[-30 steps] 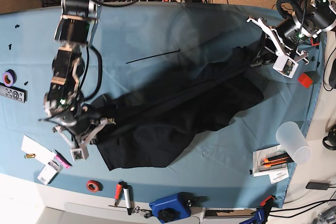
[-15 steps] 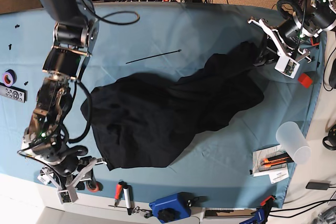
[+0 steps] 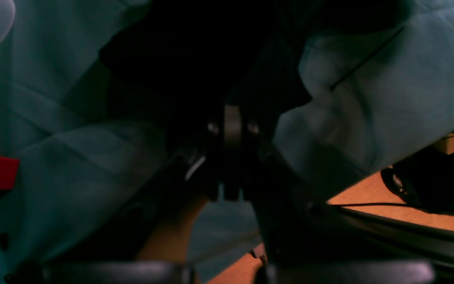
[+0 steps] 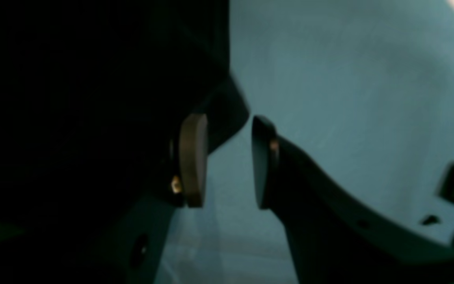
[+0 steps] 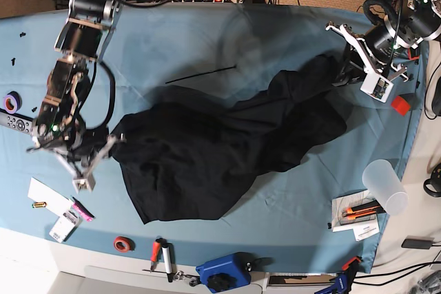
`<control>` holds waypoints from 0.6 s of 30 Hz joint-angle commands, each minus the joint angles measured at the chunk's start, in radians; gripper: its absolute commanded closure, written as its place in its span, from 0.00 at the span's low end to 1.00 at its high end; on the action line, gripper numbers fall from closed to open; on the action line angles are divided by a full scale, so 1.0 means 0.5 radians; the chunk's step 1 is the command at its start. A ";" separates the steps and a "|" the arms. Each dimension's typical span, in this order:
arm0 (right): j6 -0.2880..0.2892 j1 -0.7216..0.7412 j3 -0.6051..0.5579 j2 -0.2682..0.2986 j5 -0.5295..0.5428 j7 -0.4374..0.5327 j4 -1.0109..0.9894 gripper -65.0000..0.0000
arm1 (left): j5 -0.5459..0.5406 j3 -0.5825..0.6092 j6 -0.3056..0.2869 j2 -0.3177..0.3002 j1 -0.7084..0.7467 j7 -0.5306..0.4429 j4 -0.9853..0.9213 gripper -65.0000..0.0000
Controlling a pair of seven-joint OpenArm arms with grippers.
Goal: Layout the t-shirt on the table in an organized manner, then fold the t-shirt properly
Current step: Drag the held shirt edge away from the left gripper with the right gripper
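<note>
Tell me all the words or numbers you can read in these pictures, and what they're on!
None can be read.
Remote control: its button marks are too small.
Paper slips by the orange cutters: print too small.
White card: looks blank.
T-shirt: only plain black fabric shows, no print.
</note>
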 commanded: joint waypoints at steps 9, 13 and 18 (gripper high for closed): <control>-0.151 -0.222 0.005 0.018 -0.033 0.607 -0.077 0.70 | -0.024 -0.013 -0.001 -0.017 -0.005 -0.044 0.024 1.00; -0.150 -0.220 -0.035 0.018 -0.039 0.654 -0.227 0.70 | -0.024 -0.013 0.000 -0.017 -0.005 -0.044 0.024 1.00; -0.150 -0.219 -0.121 0.018 -0.040 0.788 -0.424 0.70 | -0.024 -0.013 0.000 -0.017 -0.005 -0.045 0.024 1.00</control>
